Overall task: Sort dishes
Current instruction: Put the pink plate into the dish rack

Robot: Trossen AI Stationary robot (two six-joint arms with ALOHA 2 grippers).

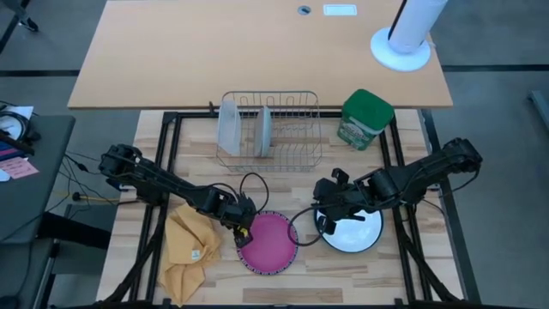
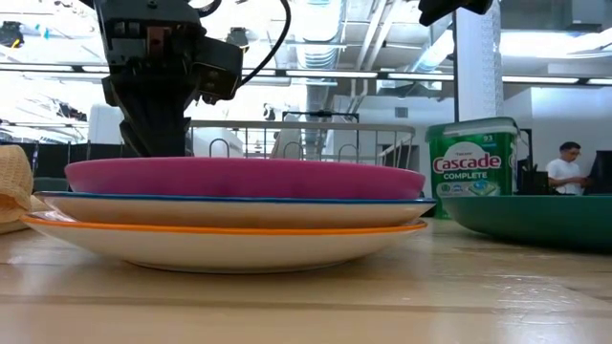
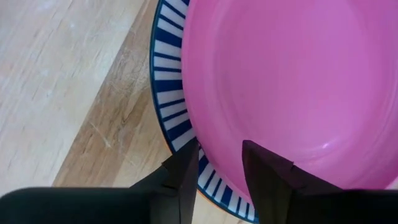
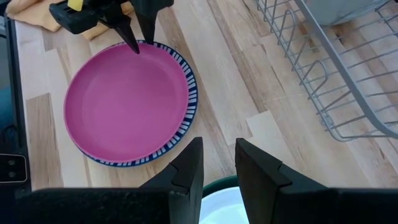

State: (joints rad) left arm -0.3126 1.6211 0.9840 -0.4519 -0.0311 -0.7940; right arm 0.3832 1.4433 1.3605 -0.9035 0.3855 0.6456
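A stack of 3 plates sits on the wooden table [image 2: 306,306]: a magenta-pink plate [image 2: 244,178] on top, a blue-edged plate [image 2: 239,208] beneath it, and an orange-rimmed plate [image 2: 225,244] at the bottom. The left gripper [image 2: 158,134] comes down at the pink plate's far rim. A wire dish rack [image 2: 316,139] and a green Cascade canister [image 2: 469,167] stand behind, beside a dark green plate [image 2: 535,220]. A person [image 2: 569,164] is visible in the room beyond.
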